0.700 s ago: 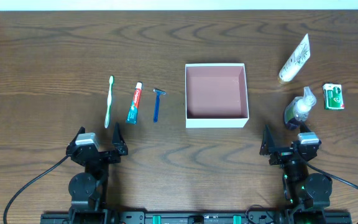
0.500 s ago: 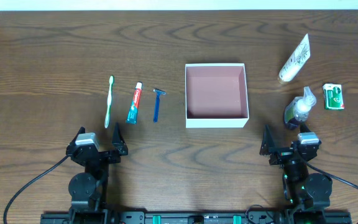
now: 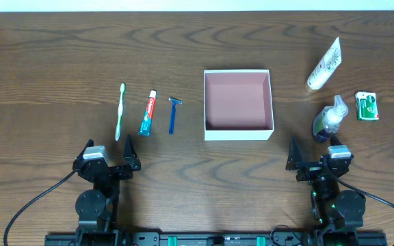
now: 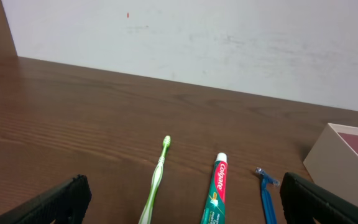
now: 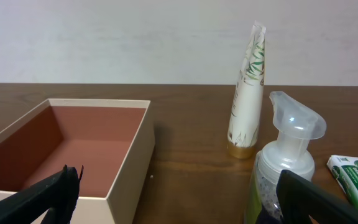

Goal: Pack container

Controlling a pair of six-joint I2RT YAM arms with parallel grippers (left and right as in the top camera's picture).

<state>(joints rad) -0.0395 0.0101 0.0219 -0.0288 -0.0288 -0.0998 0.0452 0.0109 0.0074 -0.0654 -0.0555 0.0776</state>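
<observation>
The container [image 3: 238, 132] is a shallow square white box with a dusty pink inside, at the table's middle; it is empty and also shows in the right wrist view [image 5: 126, 165]. A green toothbrush [image 3: 120, 111], a toothpaste tube [image 3: 148, 113] and a blue razor [image 3: 173, 115] lie in a row to its left, seen also in the left wrist view: toothbrush [image 4: 157, 180], toothpaste [image 4: 217, 193], razor [image 4: 266, 196]. My left gripper [image 3: 108, 156] is open, near the front edge, short of them. My right gripper [image 3: 311, 156] is open, just short of a pump bottle [image 3: 330, 120].
A white tube with a gold cap [image 3: 325, 63] stands at the back right and stands out in the right wrist view [image 5: 247, 93]. A small green packet [image 3: 366, 106] lies right of the pump bottle [image 5: 288, 162]. A pale wall runs along the table's far edge.
</observation>
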